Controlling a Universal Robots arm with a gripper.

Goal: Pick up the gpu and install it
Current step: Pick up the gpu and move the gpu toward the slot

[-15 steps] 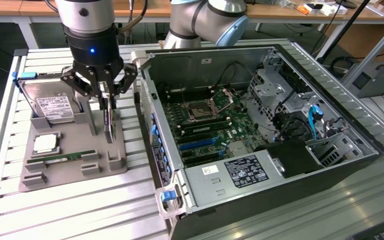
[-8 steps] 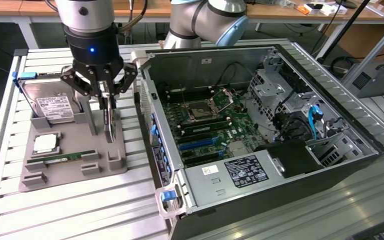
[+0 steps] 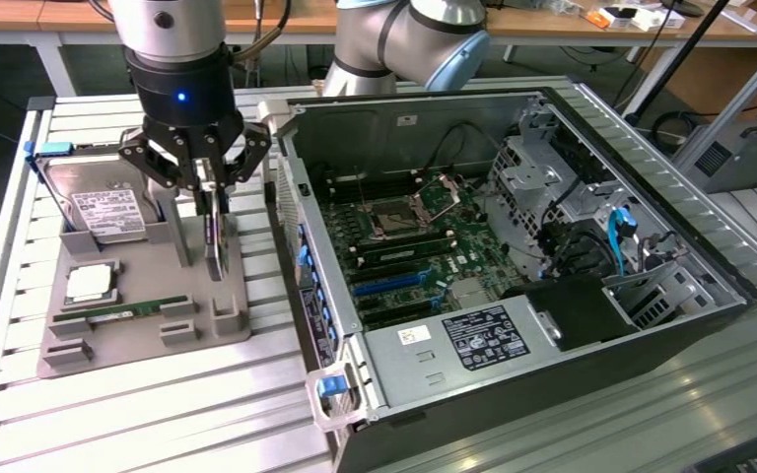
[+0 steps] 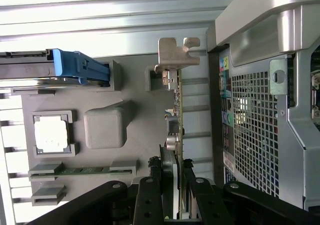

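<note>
Noted claw (image 4: 171, 187) clenched on the upper edge of the gpu (image 4: 173, 120), with pads (image 4: 150, 195) pressed to both faces. Found gpu upright in the air above the grey tray (image 4: 135, 150), bracket (image 4: 176, 55) at its far end, just beside the open computer case (image 3: 484, 345). Best, by judgement: carry over to the open case, hold vertical, avoid twisting, and mind bracket near case wall.

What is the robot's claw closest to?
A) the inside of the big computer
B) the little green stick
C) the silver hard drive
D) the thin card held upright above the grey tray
D: the gripper is right at the top edge of the gpu, which is held in the air above the grey tray, outside the computer case.
</note>
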